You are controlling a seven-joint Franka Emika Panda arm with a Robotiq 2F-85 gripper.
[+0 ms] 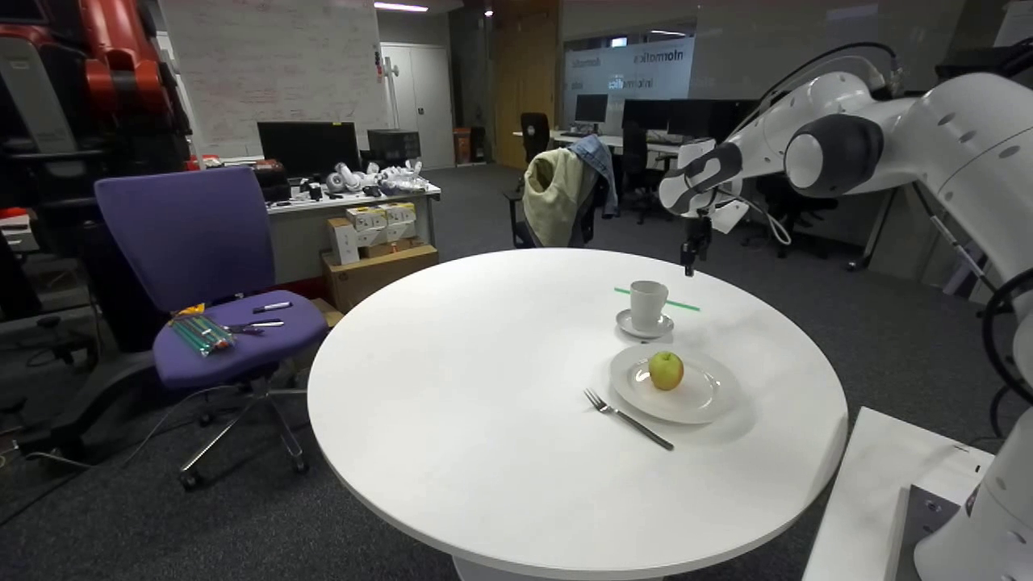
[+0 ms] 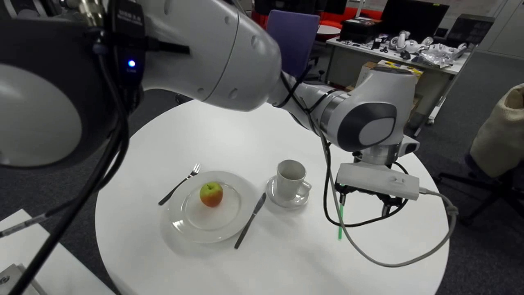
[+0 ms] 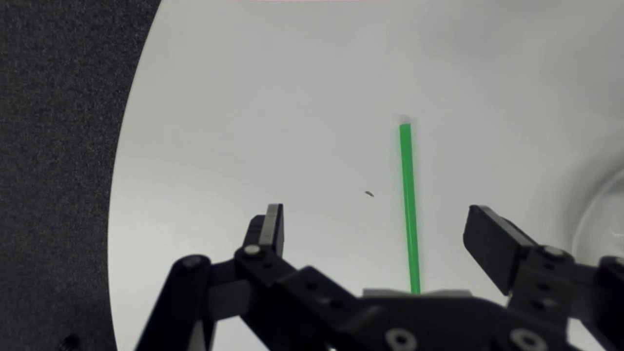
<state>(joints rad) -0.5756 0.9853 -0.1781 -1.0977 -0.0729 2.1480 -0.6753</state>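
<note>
Background glass (image 1: 623, 70) lettered "nformatic"; on the white table (image 1: 468, 379), a green stick (image 3: 409, 209) beneath the wide-spread pincer (image 3: 374, 208).

In an exterior view, the arm (image 2: 245, 61) reaches over the round white table (image 2: 294, 262) from the left, and its gripper (image 2: 364, 205) hangs at the right, the 2 jaws wide apart. A green stick (image 2: 340, 231) lies partly hidden behind the jaw on the left. Left of it, 1 cup (image 2: 288, 180) stands upright on a saucer (image 2: 286, 204). Farther left, a knife (image 2: 250, 221) lies between that saucer and a plate (image 2: 217, 229) bearing 1 green-and-red apple (image 2: 211, 194). A fork (image 2: 180, 186) lies just beside the plate's far left edge. A purple chair (image 2: 290, 45) stands far off.
</note>
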